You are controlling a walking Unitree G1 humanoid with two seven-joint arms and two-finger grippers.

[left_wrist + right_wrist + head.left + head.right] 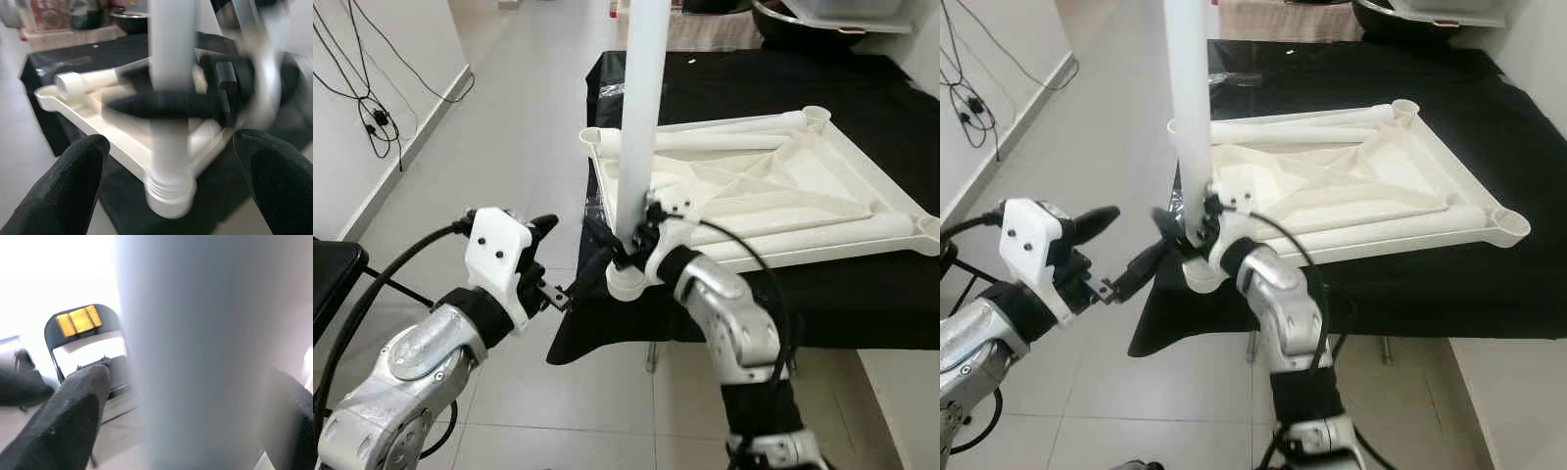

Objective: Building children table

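I have the right gripper point(628, 245) open around the white table leg point(639, 117), which stands upright with its threaded foot in the near corner socket point(626, 282) of the upturned tabletop point(822, 186) on the black cloth point(862, 294). My left gripper point(556, 257) waits just beside it, fingers spread, the leg's long axis running vertically between them.

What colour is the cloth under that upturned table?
Black cloth, clearest in the left eye view.
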